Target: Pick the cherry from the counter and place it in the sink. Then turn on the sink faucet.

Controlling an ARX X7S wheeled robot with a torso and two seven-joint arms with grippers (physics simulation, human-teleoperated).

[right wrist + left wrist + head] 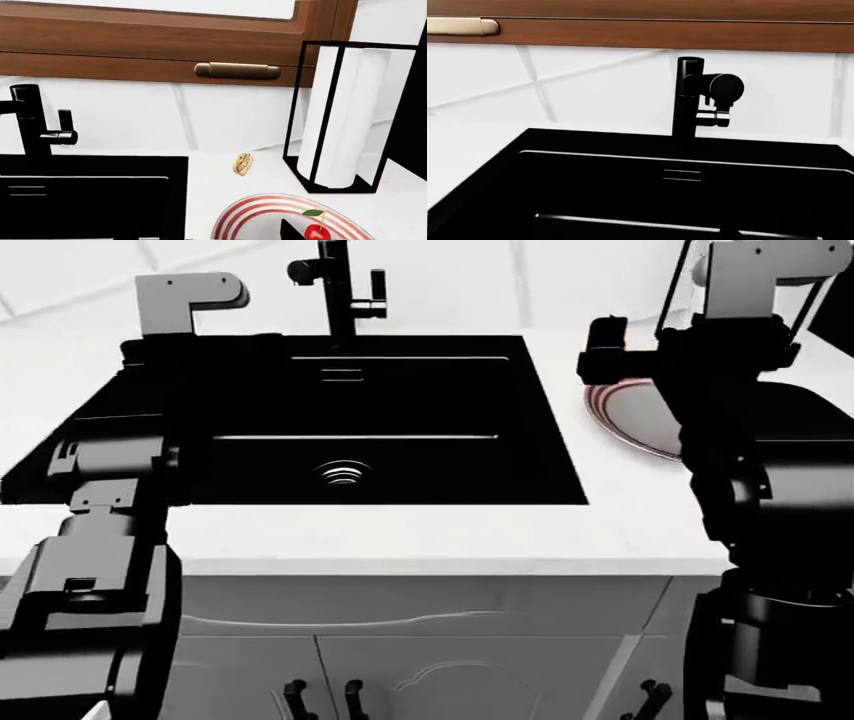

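The cherry [316, 231] sits on the striped plate [267, 212] right of the sink [400, 400], toward the desk's [400, 530] back right corner; I'd drop the right arm straight over it, pinch gently below the stem; can't tell if the left arm's fingers are apart.

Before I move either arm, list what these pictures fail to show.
- The left gripper: its wrist view doesn't show the fingers clearly, and in the head view the arm's own dark links hide them, so open or shut is unknown.
- The cherry: seen only at the right wrist view's edge, on the plate; in the head view the right arm covers it.
- The sink: its near left part is hidden behind the left arm.
- The sink faucet: its top is cut off in the head view.
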